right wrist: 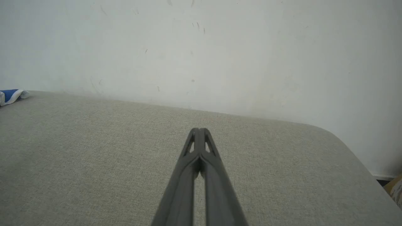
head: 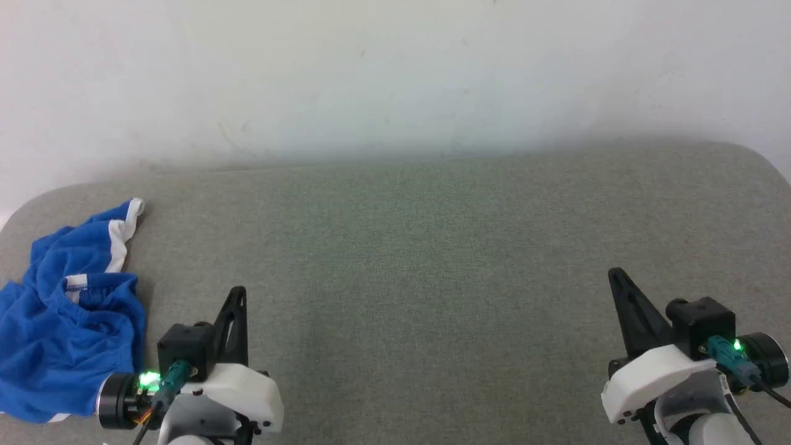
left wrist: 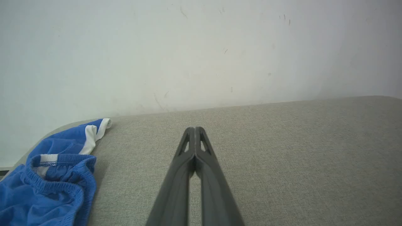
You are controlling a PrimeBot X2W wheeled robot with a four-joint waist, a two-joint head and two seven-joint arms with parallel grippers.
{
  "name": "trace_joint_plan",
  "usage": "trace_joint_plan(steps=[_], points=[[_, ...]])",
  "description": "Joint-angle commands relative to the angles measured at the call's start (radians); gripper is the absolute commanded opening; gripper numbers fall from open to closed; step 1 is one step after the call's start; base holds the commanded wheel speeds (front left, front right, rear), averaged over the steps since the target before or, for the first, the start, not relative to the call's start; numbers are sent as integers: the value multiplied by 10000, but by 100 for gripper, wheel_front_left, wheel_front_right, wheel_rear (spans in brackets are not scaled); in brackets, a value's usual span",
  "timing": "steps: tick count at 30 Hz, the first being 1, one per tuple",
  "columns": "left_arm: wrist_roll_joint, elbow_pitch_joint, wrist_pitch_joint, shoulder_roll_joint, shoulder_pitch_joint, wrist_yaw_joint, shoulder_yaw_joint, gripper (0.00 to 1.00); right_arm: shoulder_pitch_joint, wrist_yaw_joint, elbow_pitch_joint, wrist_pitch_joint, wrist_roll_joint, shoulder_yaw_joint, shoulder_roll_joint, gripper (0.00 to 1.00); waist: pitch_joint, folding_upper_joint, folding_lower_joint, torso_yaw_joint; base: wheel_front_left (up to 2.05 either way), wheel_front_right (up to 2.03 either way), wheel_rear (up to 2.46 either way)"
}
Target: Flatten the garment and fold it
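Where the garment (head: 65, 327) lies: crumpled in a heap at the left edge of the grey surface (head: 395, 247), with one white trim band (head: 117, 238) poking toward the far side.
How it'll handle: looks soft, light and floppy, so I'd guess it sags and bunches the moment it's lifted.
Where to grab: probably the gathered waistband (left wrist: 62, 185). It's the thickest bit, so pinch it toward each end.
Left hand (head: 238, 292): fingers pressed together, holding nothing, just right of the heap with its wrist right beside the cloth.
Right hand (head: 615, 273): also closed and empty, well apart from the garment over on the right.
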State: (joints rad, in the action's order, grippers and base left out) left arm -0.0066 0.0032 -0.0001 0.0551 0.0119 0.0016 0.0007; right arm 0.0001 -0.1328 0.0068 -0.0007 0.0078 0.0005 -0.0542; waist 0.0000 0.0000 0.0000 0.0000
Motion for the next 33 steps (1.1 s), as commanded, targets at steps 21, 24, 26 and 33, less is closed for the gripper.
trace_joint_plan(steps=[21, 24, 26, 33], points=[[66, -32, 1, -49, -119, -16, -7, 0, -1, 21, -68, 7, -78, -5, 40, 0, 0, 0, 0, 0, 0, 0, 0], [66, -32, 1, -49, -119, -16, -7, 0, -1, 21, -68, 7, -78, -5, 40, 0, 0, 0, 0, 0, 0, 0, 0], [66, -32, 1, -49, -119, -16, -7, 0, -1, 21, -68, 7, -78, -5, 40, 0, 0, 0, 0, 0, 0, 0, 0], [-13, -4, -82, 4, -2, 98, -40, 100, 5, 1, 11, -81, 80, -80, -6, 100, 9, 0, 0, -1, 0, 0, 0]])
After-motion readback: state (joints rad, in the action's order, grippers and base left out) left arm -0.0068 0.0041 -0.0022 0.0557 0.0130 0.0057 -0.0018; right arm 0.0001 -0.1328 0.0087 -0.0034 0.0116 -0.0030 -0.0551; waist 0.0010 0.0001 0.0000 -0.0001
